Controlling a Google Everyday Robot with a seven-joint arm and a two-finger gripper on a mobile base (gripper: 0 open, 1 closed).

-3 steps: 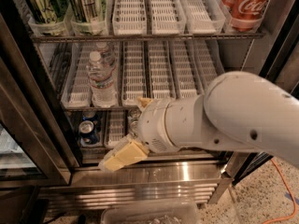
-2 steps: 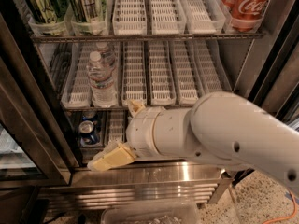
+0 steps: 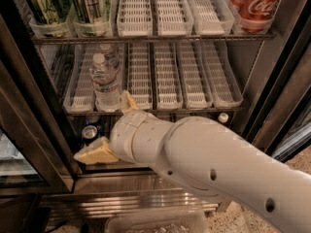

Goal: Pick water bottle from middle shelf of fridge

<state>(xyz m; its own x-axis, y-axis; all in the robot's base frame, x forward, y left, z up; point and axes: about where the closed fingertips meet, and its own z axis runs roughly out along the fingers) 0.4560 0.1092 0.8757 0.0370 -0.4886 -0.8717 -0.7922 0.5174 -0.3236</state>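
One fridge [image 3: 29, 130] stands open. Its middle shelf [image 3: 194, 111] carries six white trays [image 3: 167, 76], and one of them holds two water bottles [image 3: 105, 84], one behind the other. The top shelf [image 3: 194, 37] shows two tall green cans [image 3: 43, 4] on the left and two red cola cans [image 3: 260, 4] on the right. Below the middle shelf there are two cans [image 3: 90, 131] and one white cap [image 3: 223, 117]. One end effector [image 3: 103, 126] sits just below the bottles, its two fingers [image 3: 95, 153] spread apart.

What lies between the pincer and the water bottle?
Camera view: only the front edge of the middle shelf; the open pincer sits below the water bottle.
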